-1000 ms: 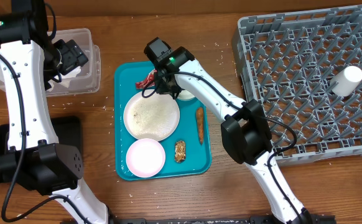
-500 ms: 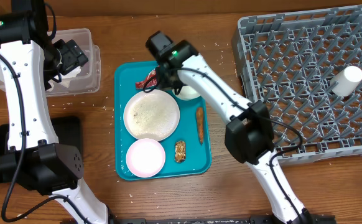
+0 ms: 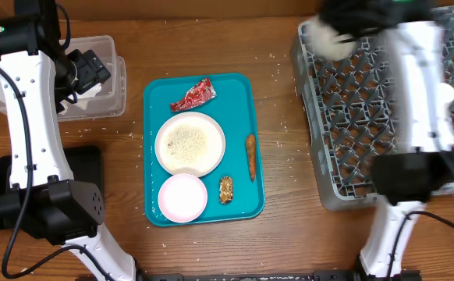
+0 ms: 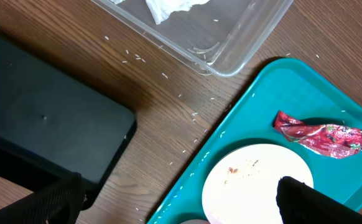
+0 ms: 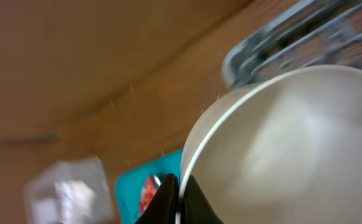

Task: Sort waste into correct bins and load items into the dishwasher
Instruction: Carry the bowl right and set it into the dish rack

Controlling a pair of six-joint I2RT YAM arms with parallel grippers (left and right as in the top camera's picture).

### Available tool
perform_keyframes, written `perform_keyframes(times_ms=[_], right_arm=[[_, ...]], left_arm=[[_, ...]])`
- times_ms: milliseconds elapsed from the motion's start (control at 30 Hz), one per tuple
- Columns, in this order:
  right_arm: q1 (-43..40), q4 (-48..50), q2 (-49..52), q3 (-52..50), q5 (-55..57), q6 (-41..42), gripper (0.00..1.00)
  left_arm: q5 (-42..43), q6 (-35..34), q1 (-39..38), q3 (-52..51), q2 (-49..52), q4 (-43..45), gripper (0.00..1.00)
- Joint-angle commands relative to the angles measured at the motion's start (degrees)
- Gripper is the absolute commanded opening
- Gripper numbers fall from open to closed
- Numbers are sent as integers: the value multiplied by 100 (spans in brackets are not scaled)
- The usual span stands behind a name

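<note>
Right now the right hand [image 5: 177, 198] is pinching the rim of a white round ceramic bowl [image 5: 280, 143] between pressed-together fingers. The bowl's hollow is hanging just ahead of the hand. This rim grip is probably chosen because it leaves the bowl's body free to settle between ribs. The large square grey plastic dish rack [image 5: 293, 34] is lying just beyond the bowl. In the overhead view the arm is showing up blurred, but the bowl is sitting above the rack's corner, so loading looks close.

Well to the left of that hand, the teal rectangular plastic tray [image 3: 153, 156] is carrying what is left:
- a red-and-silver foil wrapper [image 3: 193, 95]
- a large flat white plate [image 3: 189, 143] scattered with rice crumbs
- a smaller white plate [image 3: 182, 197]
- a thin brown sausage [image 3: 250, 156]
- a small brown nutty chunk [image 3: 225, 189]

The left hand [image 3: 90, 70] is hovering with its fingers [image 4: 56, 199] spread wide over the clear rectangular plastic tub [image 3: 106, 105]. A crumpled white napkin [image 4: 168, 7] is lying just under that hand. The hand is empty and, I judge, ready for more waste — the wrapper being nearest. The flat black rectangular tray [image 4: 38, 124] is resting on the wooden table [image 3: 281, 70] beside that hand, with nothing seen in it.
</note>
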Motion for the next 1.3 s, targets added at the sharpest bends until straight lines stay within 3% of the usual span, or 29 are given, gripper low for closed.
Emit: perform_keyframes(times_ms=[0,167,467,667,1267], right_arm=[[-833,234,-44,-81,-1615,15,4],[-1858,1582,-39,-588,-3366,-413,4],[-2417,2743,280,-1331,-3565,-431,4],[-2527,3589,817,-1360,-4435,-428,4],[-2634,3663,1298,-1585,-3556,-37,4]], left_arm=[[-59,111,-4,24,-24,7,100],[-59,111,-4,24,-24,7,100],[-59,111,-4,24,-24,7,100],[-59,111,-4,24,-24,9,100],[-59,111,-4,24,-24,7,100]])
